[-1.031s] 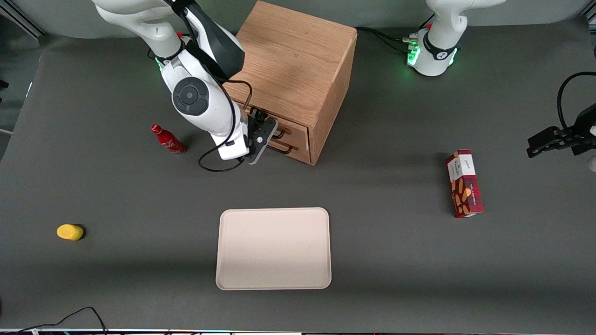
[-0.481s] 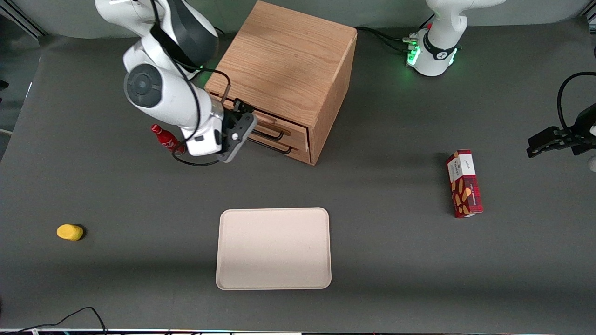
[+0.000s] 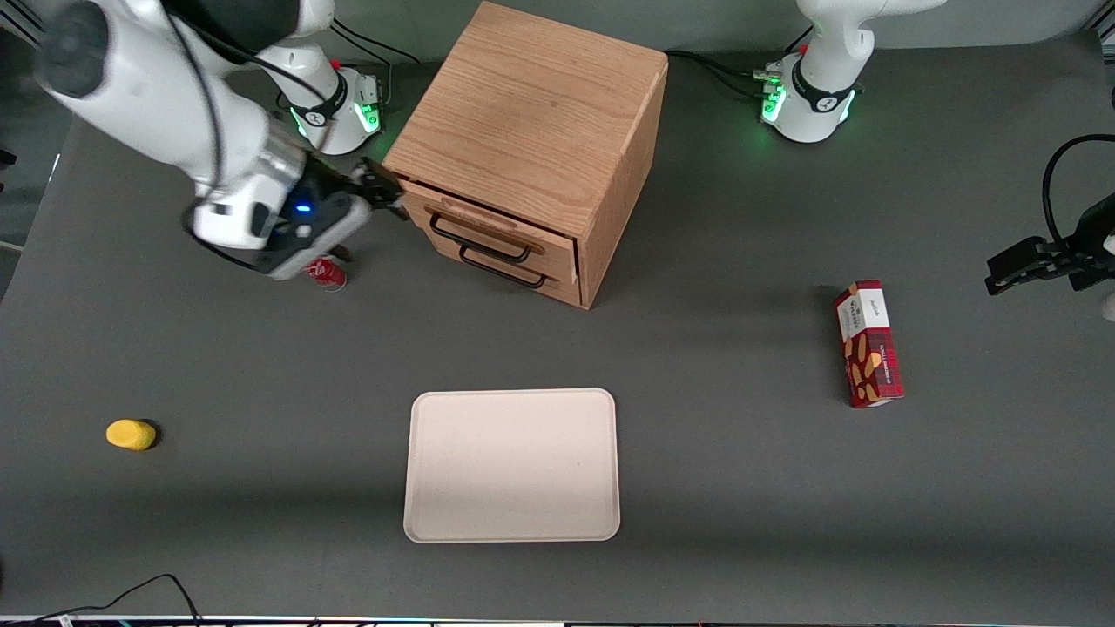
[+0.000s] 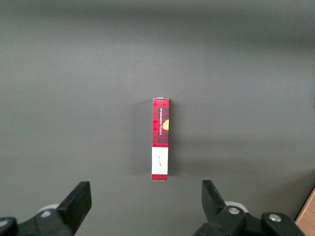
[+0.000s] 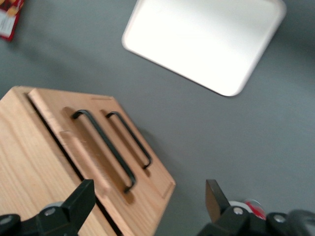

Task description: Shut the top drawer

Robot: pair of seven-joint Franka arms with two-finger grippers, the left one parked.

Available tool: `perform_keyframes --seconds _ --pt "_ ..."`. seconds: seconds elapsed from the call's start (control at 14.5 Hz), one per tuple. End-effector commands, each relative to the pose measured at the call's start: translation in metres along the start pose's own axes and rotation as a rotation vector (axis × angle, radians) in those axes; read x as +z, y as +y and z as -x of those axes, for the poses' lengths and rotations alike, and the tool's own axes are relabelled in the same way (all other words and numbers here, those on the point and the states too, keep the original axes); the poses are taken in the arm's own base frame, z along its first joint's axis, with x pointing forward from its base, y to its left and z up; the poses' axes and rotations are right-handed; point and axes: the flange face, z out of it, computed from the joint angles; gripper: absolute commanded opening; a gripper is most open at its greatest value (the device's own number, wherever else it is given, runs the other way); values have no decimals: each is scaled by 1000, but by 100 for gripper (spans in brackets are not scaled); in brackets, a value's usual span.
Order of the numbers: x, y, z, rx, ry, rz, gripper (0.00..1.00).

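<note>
Dark grey matting covered the surface (image 3: pixel 740 453), on which a light-oak wooden cabinet (image 3: pixel 531 122) stood with its two drawers facing the front camera at an angle. Its uppermost drawer, the shallow oak top drawer (image 3: pixel 488 228) with a thin black wire bar handle (image 3: pixel 479 242), sat nearly flush with the cabinet front, just above the lowermost twin drawer (image 3: pixel 514 270). At the cabinet's front corner nearest the working arm's end hovered the right arm's hand (image 3: pixel 383 190), clear of both handles; its fingers (image 5: pixel 78 199) stood spread apart, holding nothing. A small red bottle (image 3: pixel 326 273) lay partly hidden under the arm. Nearer the camera lay a cream rectangular tray (image 3: pixel 512 464), a yellow rounded object (image 3: pixel 130 434) and, toward the parked arm's end, a red patterned carton (image 3: pixel 868 343).
</note>
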Motion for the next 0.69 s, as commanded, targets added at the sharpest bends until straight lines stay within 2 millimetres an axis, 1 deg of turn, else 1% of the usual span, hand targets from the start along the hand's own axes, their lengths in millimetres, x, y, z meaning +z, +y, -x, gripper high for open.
perform_keyframes --seconds 0.0,0.07,0.21,0.28,0.34,0.41,0.48,0.62 --pt "-31 45 22 155 31 33 100" --pt "-39 52 29 202 20 80 100" --pt "-52 61 43 291 8 171 100" --pt "-58 71 51 320 -8 181 100" --pt "-69 91 61 361 -2 198 100" --pt "-78 107 68 388 8 212 100" --pt "-85 117 73 406 17 216 100" --pt "-91 131 78 426 18 264 100"
